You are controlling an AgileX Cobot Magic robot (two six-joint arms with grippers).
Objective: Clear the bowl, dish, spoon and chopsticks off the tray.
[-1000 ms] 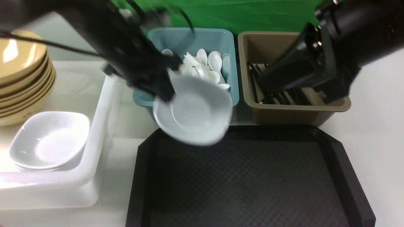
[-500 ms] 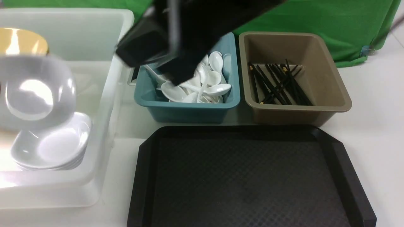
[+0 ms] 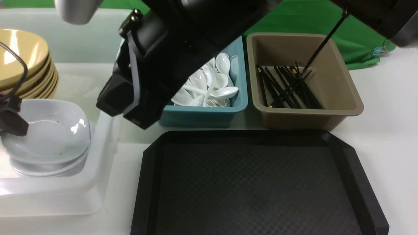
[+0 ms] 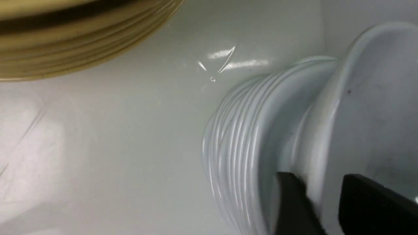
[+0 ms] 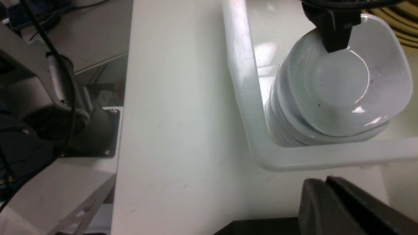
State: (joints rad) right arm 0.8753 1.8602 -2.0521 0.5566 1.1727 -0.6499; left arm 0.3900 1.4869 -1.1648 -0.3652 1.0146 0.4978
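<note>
Astride the rim of the top dish (image 4: 375, 98), the left fingers (image 4: 290, 202) stand apart.
That dish sits on the white stack (image 3: 49, 168) in the white bin (image 3: 106, 140), beside the stacked tan bowls (image 3: 23, 58); the right fingers (image 5: 326, 205) are pressed together over the surface (image 5: 183, 130) just outside the bin.

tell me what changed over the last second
The left hand carried the white dish from above the tray's far edge leftward into the white bin and set it on the stack of dishes, straddling its rim. The right arm swung from over the brown tub to in front of the blue tub. Tray, tubs and bowls stayed put.
</note>
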